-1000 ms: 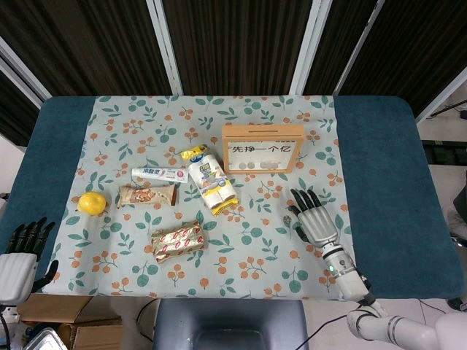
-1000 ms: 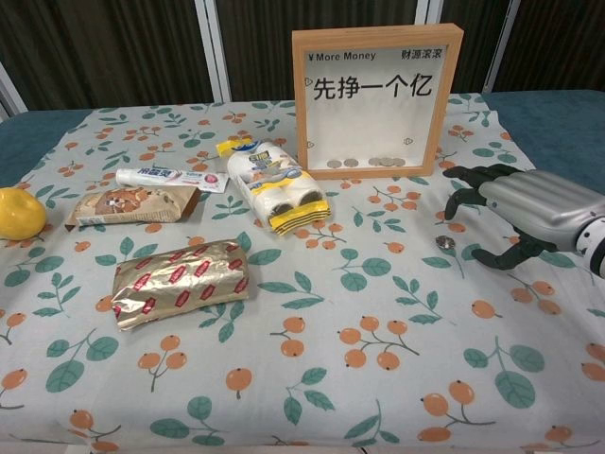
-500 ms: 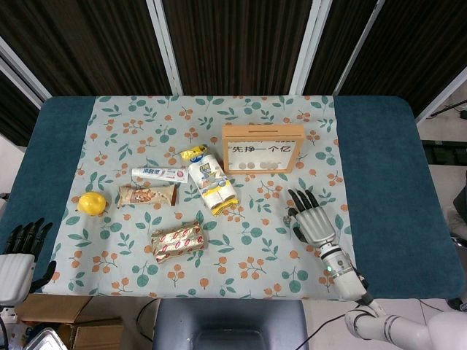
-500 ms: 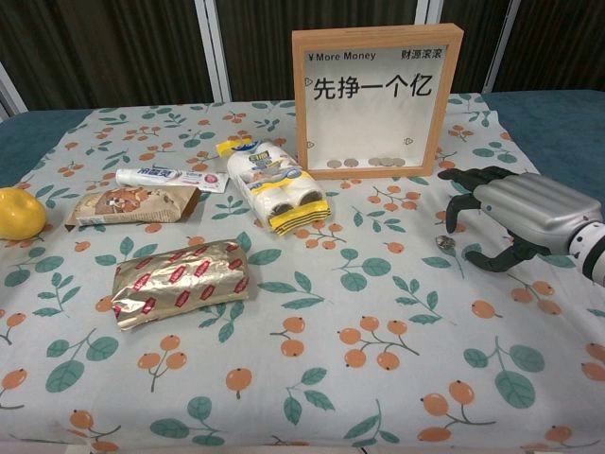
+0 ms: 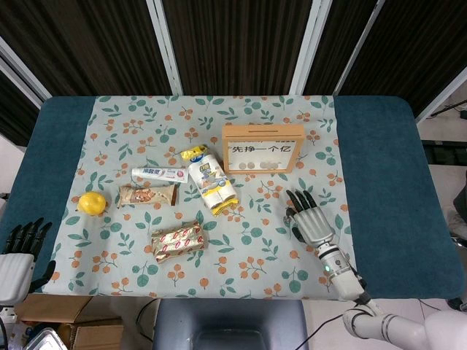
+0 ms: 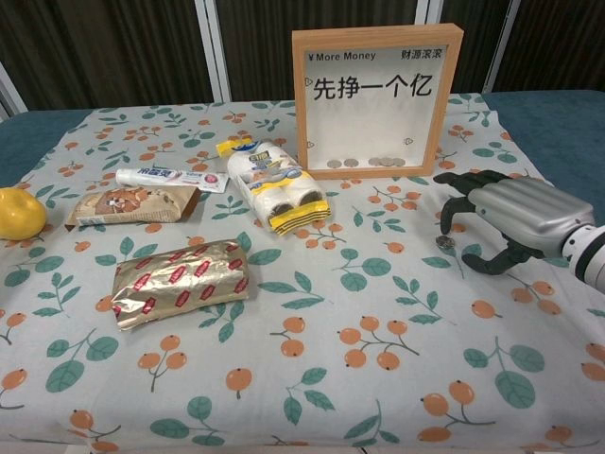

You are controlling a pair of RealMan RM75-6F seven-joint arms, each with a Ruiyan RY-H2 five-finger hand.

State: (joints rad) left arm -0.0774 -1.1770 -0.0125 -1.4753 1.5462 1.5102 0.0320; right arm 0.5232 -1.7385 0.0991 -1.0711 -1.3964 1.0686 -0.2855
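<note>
left hand: at the near left corner of the table, off the floral cloth, seen in the head view only; fingers apart and pointing away from the robot, holding nothing; well apart from every item.

right hand: over the near right part of the cloth, palm down, fingers spread and curved downward, thumb set off to the near side; nothing gripped; fingertips hang just above the cloth.

coin: small, round, silver; lies flat on the cloth just beside the right hand's fingertips, between them and the thumb; whether a fingertip touches it cannot be told.

gold foil snack pack: near left of centre, lying flat, red ovals printed on it; well apart from both hands.

lemon: yellow, at the left edge of the cloth.

brown snack bar: lies flat, just right of the lemon.

toothpaste tube: white, lies just behind the brown snack bar.

white and yellow packet: centre of the cloth, lying at a slant, yellow ends toward near and far.

wooden frame box: upright at the far centre right, clear front, printed with "more money" and chinese characters; several coins rest along its inner bottom edge; stands beyond the right hand, apart from it.

table: teal top, showing on either side of the cloth.
</note>
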